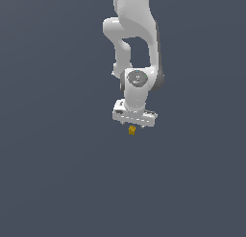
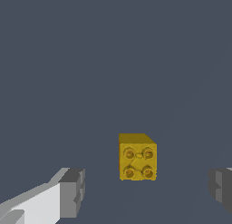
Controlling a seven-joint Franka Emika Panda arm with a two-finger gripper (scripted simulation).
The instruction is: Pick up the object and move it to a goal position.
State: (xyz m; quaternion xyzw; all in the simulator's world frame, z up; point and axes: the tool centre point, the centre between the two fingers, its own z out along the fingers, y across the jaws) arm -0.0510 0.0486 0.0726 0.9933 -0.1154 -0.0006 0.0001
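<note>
- The white robot arm (image 1: 137, 44) is reaching down from the top of the exterior view.
- The gripper (image 1: 133, 123) is pointing down at the dark gray floor (image 1: 53, 173).
- The little yellow block (image 1: 131, 130) is sitting just under the gripper in the exterior view.
- In the wrist view, the block (image 2: 137, 158) is showing a face with four small round marks.
- The two gray fingertips (image 2: 72, 191) are standing wide apart, one on each side of the block.
- The fingertips are not touching the block, and there is bare floor between them and it.
- The gripper is holding nothing.
- I cannot tell if the block is resting on the floor.
</note>
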